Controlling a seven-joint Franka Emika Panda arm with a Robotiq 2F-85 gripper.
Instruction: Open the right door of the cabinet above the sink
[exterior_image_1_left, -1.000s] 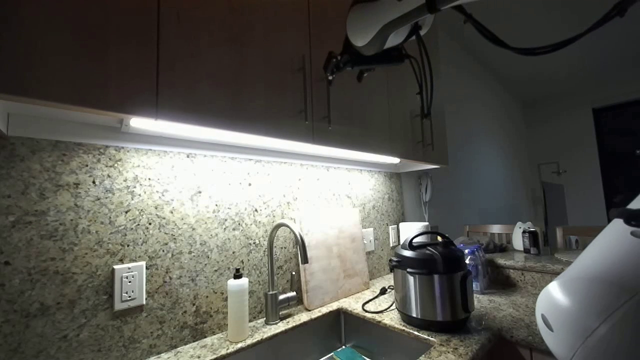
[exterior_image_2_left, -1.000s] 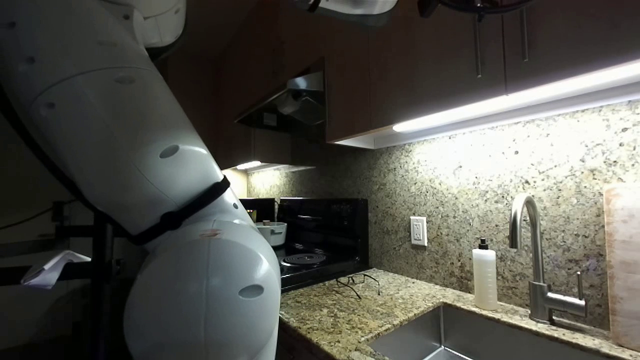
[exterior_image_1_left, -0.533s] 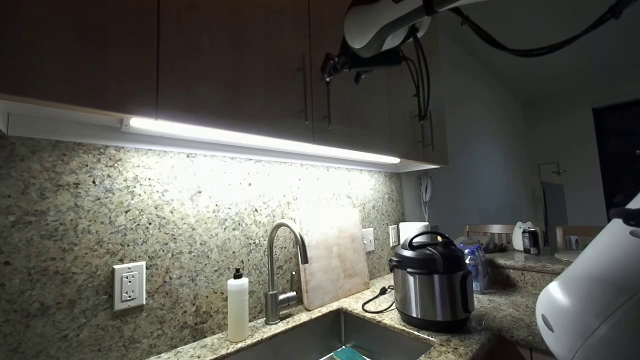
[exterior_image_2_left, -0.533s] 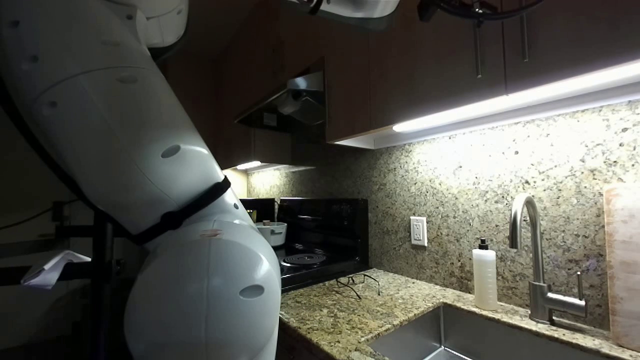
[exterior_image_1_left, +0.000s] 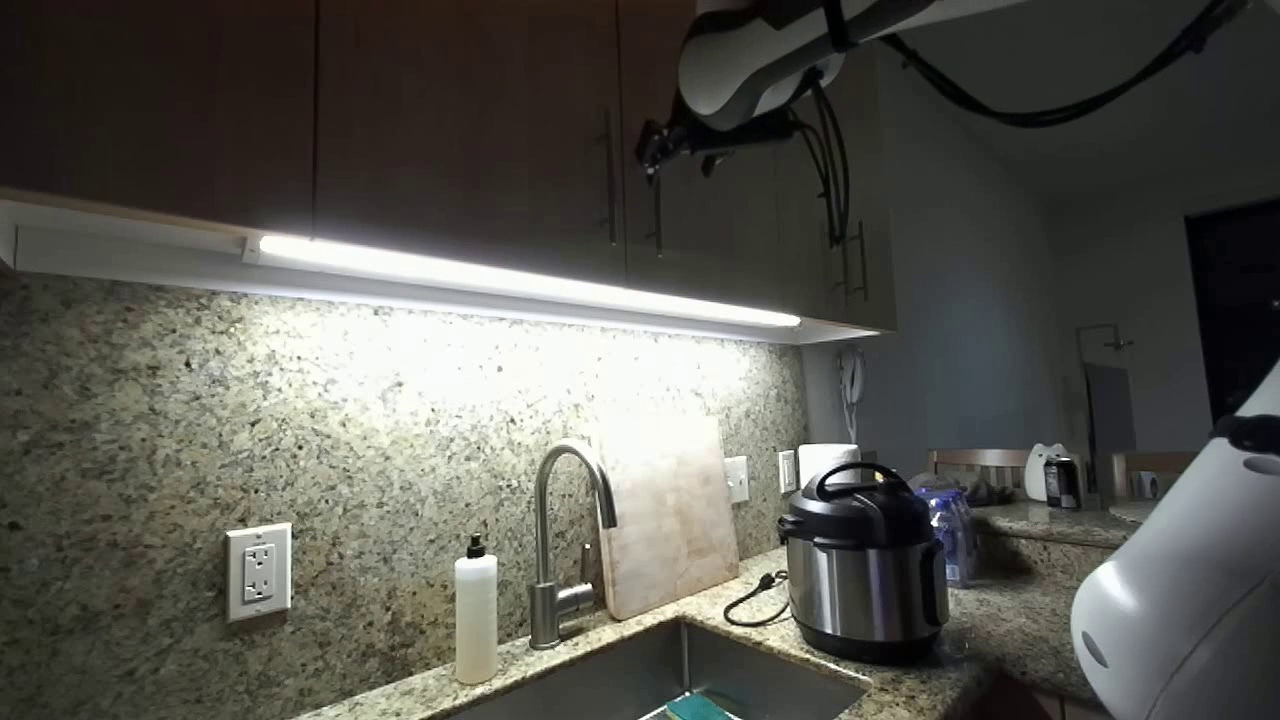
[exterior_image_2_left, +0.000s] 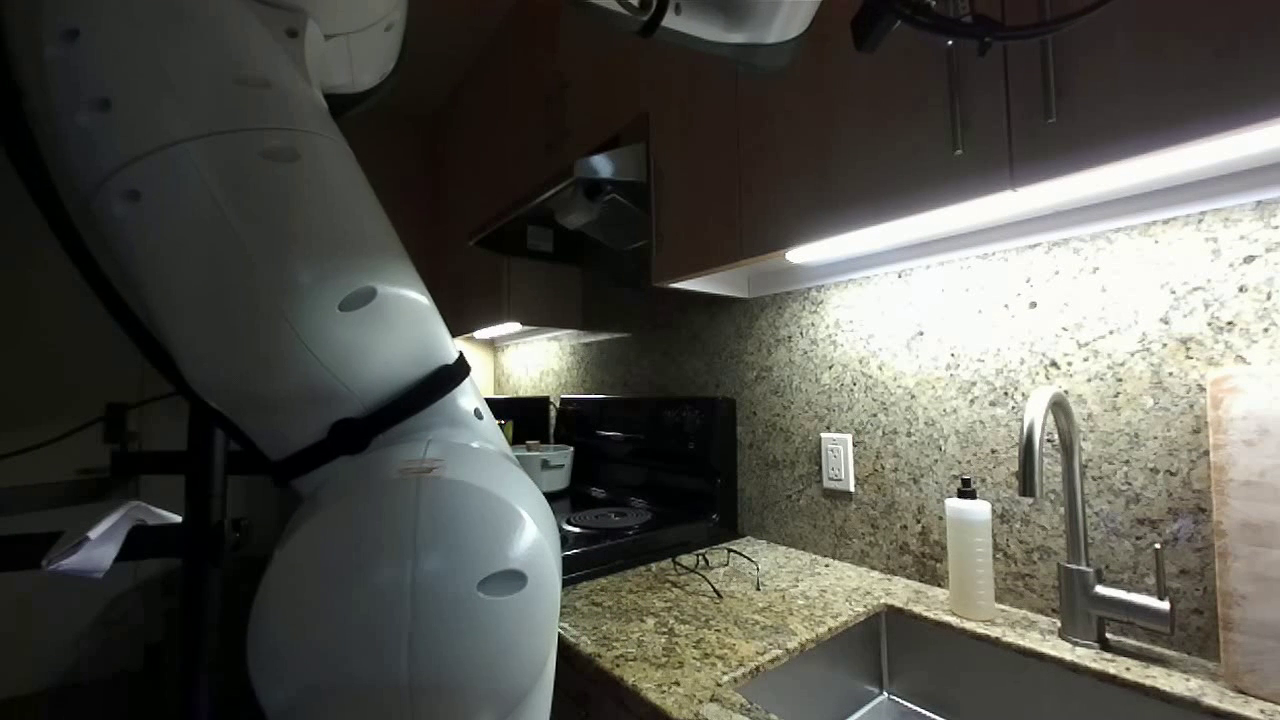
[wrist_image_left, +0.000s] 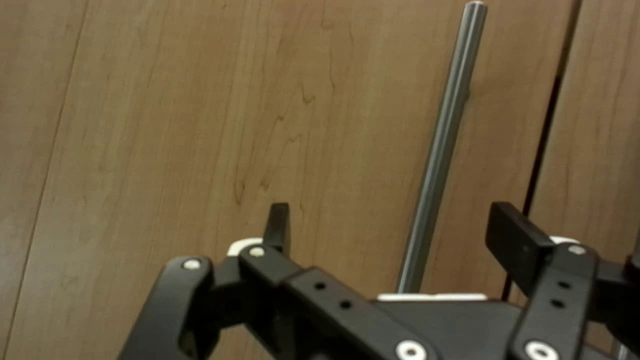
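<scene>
The right door (exterior_image_1_left: 720, 225) of the dark-brown cabinet (exterior_image_1_left: 460, 130) stands flush with its neighbours, flat over the wall. Its slim metal bar handle (exterior_image_1_left: 658, 220) hangs near the seam between the twin doors. My gripper (wrist_image_left: 392, 227) is open in front of this door. In the wrist view the handle (wrist_image_left: 440, 150) runs through the gap between the two fingers (wrist_image_left: 515, 245), touching neither; how deep they reach around it I cannot tell. In an exterior view the gripper (exterior_image_1_left: 652, 155) overlaps the handle's upper part. Below lies the steel sink (exterior_image_2_left: 980, 650).
The twin door's handle (exterior_image_1_left: 609, 180) is close beside the gripper. A bright light strip (exterior_image_1_left: 500, 280) lines the cabinet's underside. A curved faucet (exterior_image_1_left: 545, 540), a soap bottle (exterior_image_1_left: 476, 620), a cutting board (exterior_image_1_left: 665, 520) and a pressure cooker (exterior_image_1_left: 870, 580) stand on the counter.
In an exterior view my gripper has moved slightly down and left along the cabinet front. The arm has shifted with it, and the door has stayed put.
</scene>
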